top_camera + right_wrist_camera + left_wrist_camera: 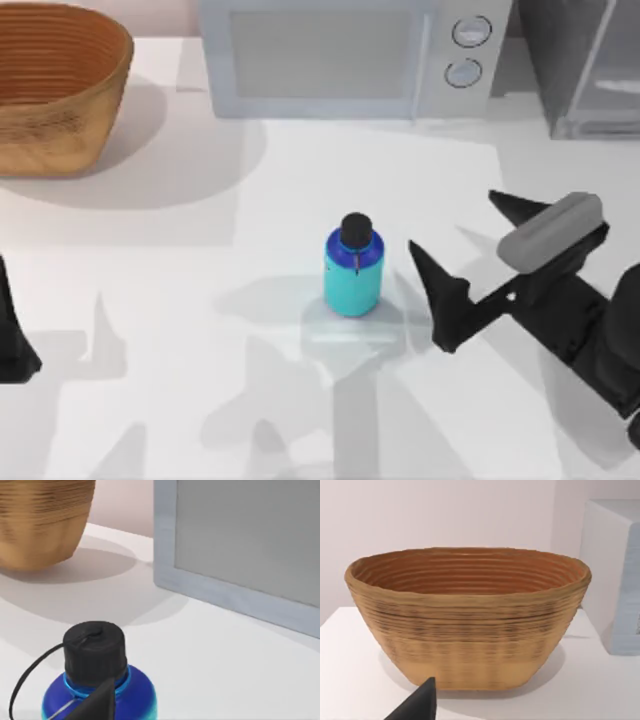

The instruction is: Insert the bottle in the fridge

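Two arms share the white surface [150, 300], and only the right one is anywhere near the bottle [353, 267]. That bottle stands upright near the middle of the surface, cyan body, dark blue shoulder, black cap on top, with a thin dark tether looping off the cap in the right wrist view [97, 680]. The right gripper [470, 245] sits just to the bottle's right, its two dark fingers [440, 295] spread wide apart and pointing toward the bottle; nothing is between them, and the nearer fingertip stops close to the bottle without touching it. One fingertip also pokes into the right wrist view in front of the blue shoulder.

At the far edge, the light-grey microwave [330, 55] with two round knobs stands behind the bottle, well apart from it. The fridge [585, 65] is in the far right corner, dark grey with pale frame edges. A woven basket [55, 90] occupies the far left corner.

The left gripper [12, 335] is parked at the left edge of the surface, facing the basket [465, 615]; I cannot tell how its fingers stand, with just one dark tip [417, 705] showing.
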Controlling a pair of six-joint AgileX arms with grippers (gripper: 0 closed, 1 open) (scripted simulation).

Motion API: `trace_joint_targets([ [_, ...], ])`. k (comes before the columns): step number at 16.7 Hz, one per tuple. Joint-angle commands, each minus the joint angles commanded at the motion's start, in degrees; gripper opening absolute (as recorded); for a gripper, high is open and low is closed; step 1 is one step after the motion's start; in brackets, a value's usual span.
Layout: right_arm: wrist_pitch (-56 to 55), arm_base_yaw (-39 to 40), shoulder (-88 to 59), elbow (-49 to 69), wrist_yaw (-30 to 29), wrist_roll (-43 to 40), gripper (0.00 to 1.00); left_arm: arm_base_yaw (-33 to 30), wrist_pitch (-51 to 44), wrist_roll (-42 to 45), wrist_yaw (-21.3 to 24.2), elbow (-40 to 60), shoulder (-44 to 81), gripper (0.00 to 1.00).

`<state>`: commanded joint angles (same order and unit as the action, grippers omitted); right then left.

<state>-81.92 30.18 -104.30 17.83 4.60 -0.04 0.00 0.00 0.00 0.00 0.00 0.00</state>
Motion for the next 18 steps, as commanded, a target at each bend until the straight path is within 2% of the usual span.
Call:
trace_joint_targets([
  [7, -17.8, 6.6, -22.7, 3.9, 1.0, 0.0, 1.00, 0.0, 0.0, 0.0, 0.0, 0.0, 0.0, 1.00],
  [18, -17.7, 7.1, -25.4, 6.6, 1.0, 0.0, 1.00, 0.0, 0.0, 0.0, 0.0, 0.0, 0.0, 1.00],
])
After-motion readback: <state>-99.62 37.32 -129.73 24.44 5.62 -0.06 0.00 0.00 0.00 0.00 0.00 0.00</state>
